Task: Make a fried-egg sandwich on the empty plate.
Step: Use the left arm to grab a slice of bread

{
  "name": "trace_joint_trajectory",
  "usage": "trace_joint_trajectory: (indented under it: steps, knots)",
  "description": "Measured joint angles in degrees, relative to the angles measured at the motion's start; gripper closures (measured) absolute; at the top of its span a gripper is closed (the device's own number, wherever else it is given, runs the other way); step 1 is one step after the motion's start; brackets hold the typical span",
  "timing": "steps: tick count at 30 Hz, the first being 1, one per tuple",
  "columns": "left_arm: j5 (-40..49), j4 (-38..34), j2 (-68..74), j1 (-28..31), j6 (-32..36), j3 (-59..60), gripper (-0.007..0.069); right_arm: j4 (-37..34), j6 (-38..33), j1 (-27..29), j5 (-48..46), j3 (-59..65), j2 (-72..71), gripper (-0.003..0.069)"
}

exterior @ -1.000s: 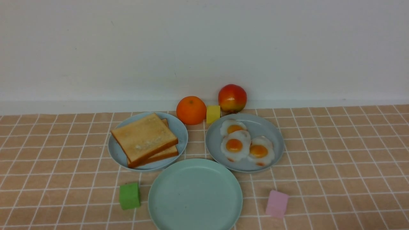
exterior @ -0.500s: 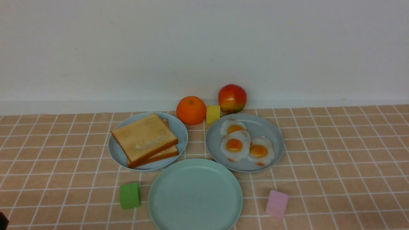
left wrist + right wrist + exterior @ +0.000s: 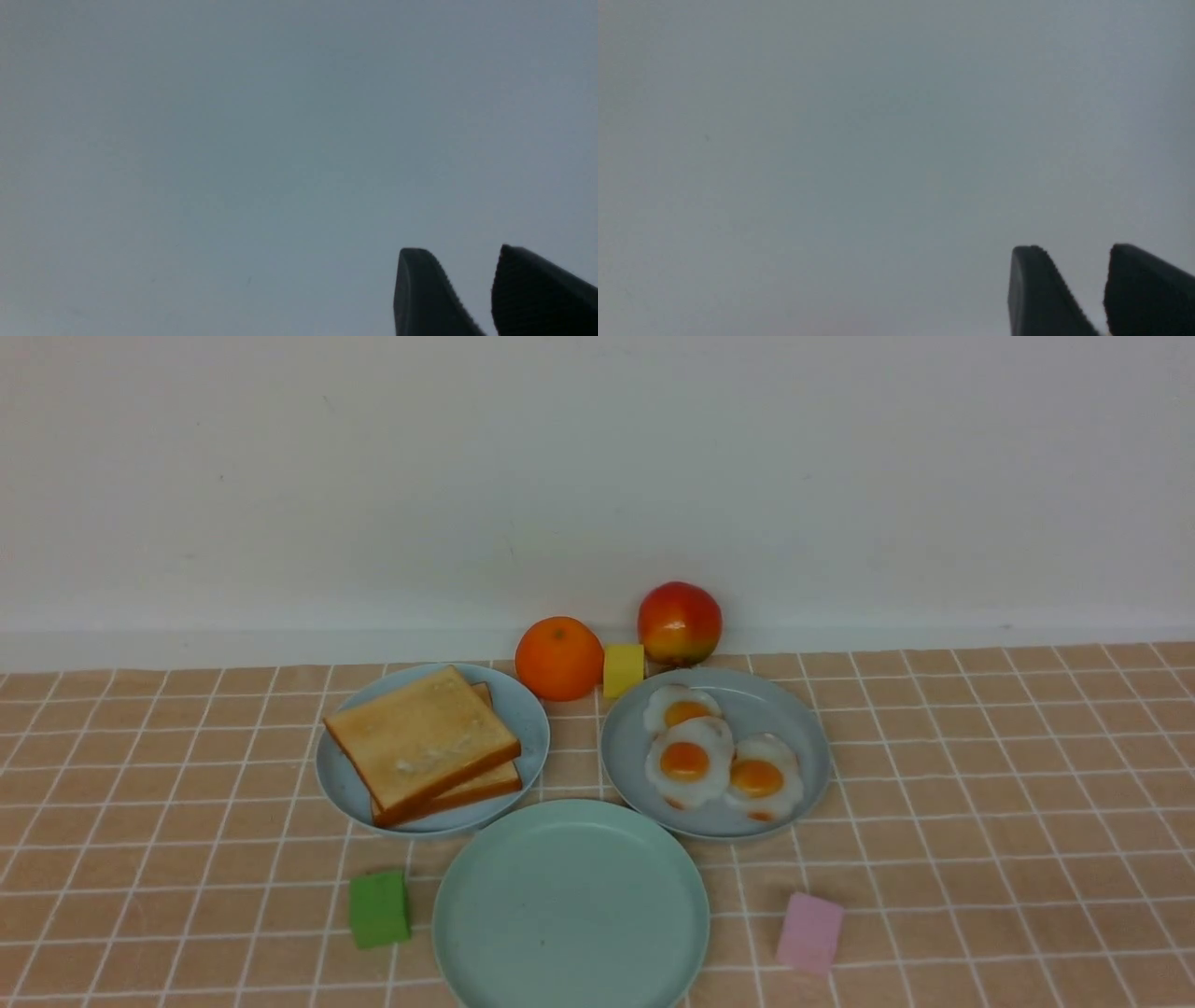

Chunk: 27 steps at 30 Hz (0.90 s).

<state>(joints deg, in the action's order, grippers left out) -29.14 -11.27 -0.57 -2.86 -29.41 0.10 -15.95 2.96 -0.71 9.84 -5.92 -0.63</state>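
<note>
Each wrist view gives only a blank grey blur and two dark, ribbed tips cut off at the frame's edge. The left jaws stand apart with a moderate gap and nothing between them, and the right jaws stand likewise, holding nothing.

In the front view the near edge of the empty plate runs off the bottom of the frame. This round, matte mint-green plate with a low rim lies bare at the front centre of the counter, which is covered in a peach cloth with a white grid.

The two toast slices are square, golden-tan with darker crusts, stacked slightly askew, so that the lower one shows only as a strip and a corner. They fill the light blue plate, behind and left of the empty plate.

The grey-blue plate, behind and to the right, holds three glossy fried eggs that touch or overlap.

Behind the plates sit a round orange, a yellow block and a red-yellow fruit. A green cube and a pink cube flank the empty plate.
</note>
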Motion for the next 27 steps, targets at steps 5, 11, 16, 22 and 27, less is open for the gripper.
trace_joint_trajectory:
  steps: [5,11,16,22,27]
  knots:
    - [4.1,1.9,5.8,0.0,-1.4,-11.8,0.0386,-0.1,0.0,0.0,-1.2,-12.0,5.1,0.0419]
    - [21.7,3.0,19.8,0.0,-2.3,-28.7,0.0386,-0.1,0.1,0.0,-13.2,-28.1,18.8,0.0419]
    - [44.1,3.7,37.1,0.0,-2.1,-39.6,0.0386,0.6,0.1,0.0,-31.4,-39.0,33.3,0.0419]
    - [50.2,7.4,50.9,0.0,-0.2,-40.1,0.0386,-0.3,0.0,0.0,-44.4,-39.6,43.0,0.0419]
    - [50.2,0.4,63.0,0.0,-1.6,-40.2,0.0386,-5.4,-5.0,0.0,-52.8,-39.6,48.7,0.0419]
